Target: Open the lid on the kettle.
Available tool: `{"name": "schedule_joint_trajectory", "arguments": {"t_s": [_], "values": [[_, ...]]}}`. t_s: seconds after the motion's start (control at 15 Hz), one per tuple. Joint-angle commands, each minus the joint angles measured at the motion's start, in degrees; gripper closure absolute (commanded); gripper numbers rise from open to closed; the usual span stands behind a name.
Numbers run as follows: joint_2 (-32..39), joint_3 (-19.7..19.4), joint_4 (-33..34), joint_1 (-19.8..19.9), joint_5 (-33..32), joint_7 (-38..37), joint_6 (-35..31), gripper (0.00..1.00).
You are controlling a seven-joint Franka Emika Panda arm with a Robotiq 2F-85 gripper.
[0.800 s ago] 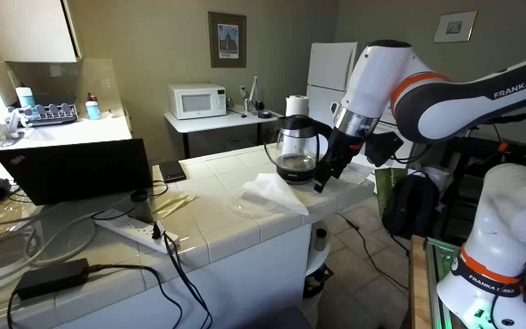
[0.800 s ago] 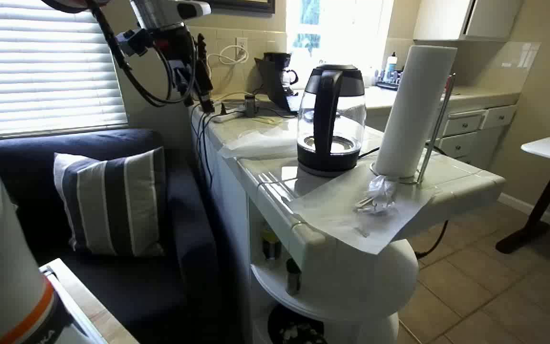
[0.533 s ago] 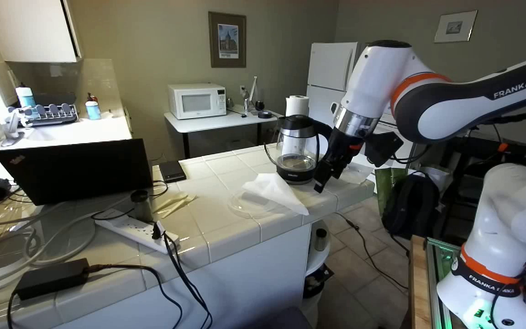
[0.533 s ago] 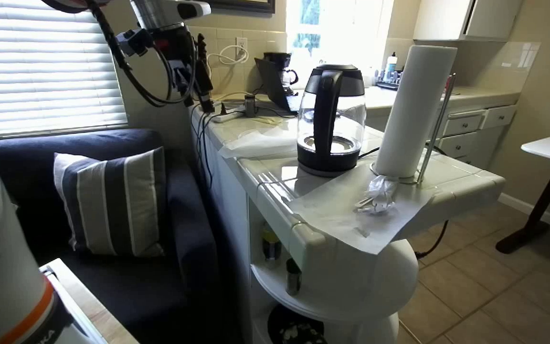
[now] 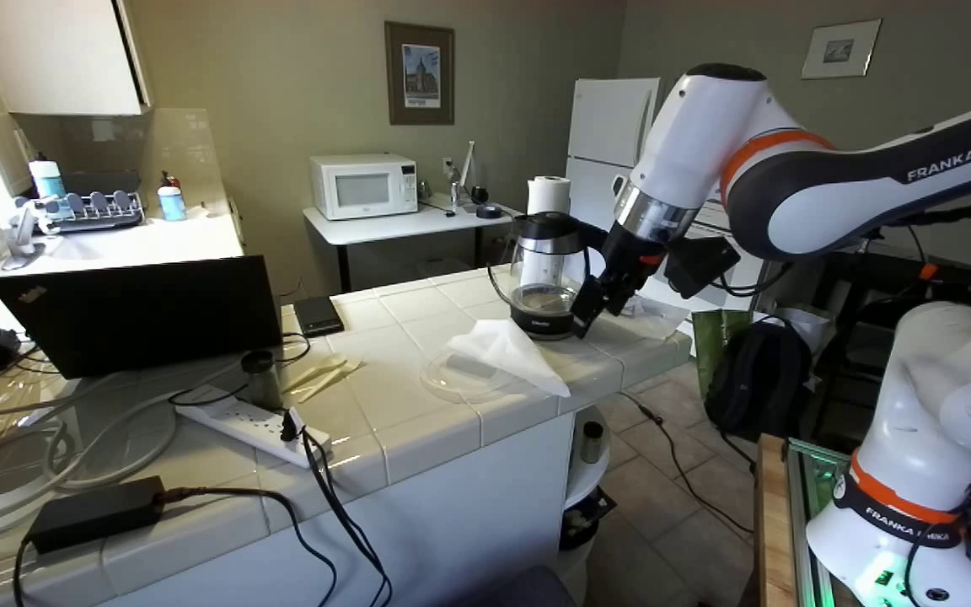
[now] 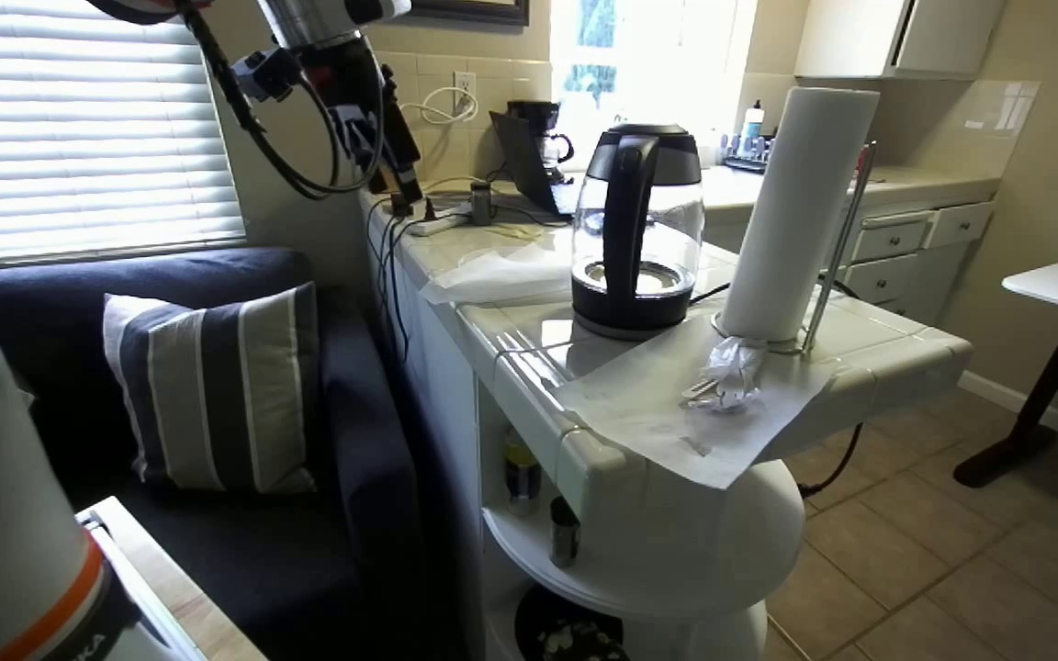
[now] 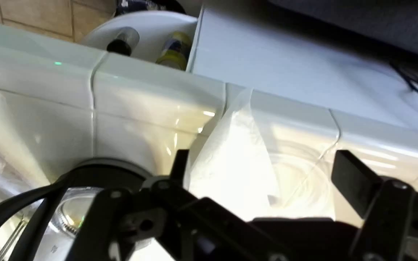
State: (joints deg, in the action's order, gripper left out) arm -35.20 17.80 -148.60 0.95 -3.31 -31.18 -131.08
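The kettle (image 5: 546, 274) stands upright on the tiled counter, with a glass body, black base and black handle; it also shows in an exterior view (image 6: 680, 220). Its lid (image 6: 653, 129) looks dark and sits flat on top, shut, above a silvery band; it also shows in an exterior view (image 5: 546, 223). In the wrist view the kettle's dark base (image 7: 107, 172) and handle are at lower left, partly behind the gripper; the lid cannot be made out there. My gripper (image 7: 267, 168) is open and empty, tilted above the counter beside the kettle, apart from it in an exterior view (image 6: 408, 197).
A paper towel roll (image 6: 800, 216) stands beside the kettle. A white paper sheet (image 5: 506, 350) and a round transparent disc (image 7: 303, 181) lie on the counter. Another sheet with a plastic wrapper (image 6: 722, 386) lies near the corner. A laptop (image 5: 140, 316) and power strip (image 5: 249, 426) are further along.
My gripper has shifted slightly and changed its tilt, its fingertips moving a little up and left in an exterior view. The kettle and its lid have not moved.
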Motion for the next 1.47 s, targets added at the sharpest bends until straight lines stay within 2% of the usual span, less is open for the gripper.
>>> {"name": "schedule_joint_trajectory", "arguments": {"t_s": [0.0,0.2,0.4,0.6,0.67,0.73,0.93,1.27,1.4], "values": [[-3.3,-0.1,1.0,3.6,-3.7,-4.7,-2.8,0.0],[-5.4,-0.5,1.7,6.7,-6.1,-6.5,-6.1,0.0],[-6.9,-2.2,1.6,9.4,-8.7,-4.3,-12.7,0.0],[-6.5,-2.2,2.2,15.0,-10.0,-6.8,-20.4,0.0],[-6.1,-1.6,2.6,17.4,-10.2,-7.7,-22.6,0.07],[-5.6,-0.5,3.0,20.1,-10.6,-8.9,-24.8,0.27],[-4.2,2.5,4.4,26.5,-11.5,-11.4,-27.9,0.51],[-1.3,8.7,7.3,35.0,-15.4,-15.8,-27.7,0.89],[-0.1,10.6,8.4,37.5,-17.3,-17.7,-27.7,1.0]]}}
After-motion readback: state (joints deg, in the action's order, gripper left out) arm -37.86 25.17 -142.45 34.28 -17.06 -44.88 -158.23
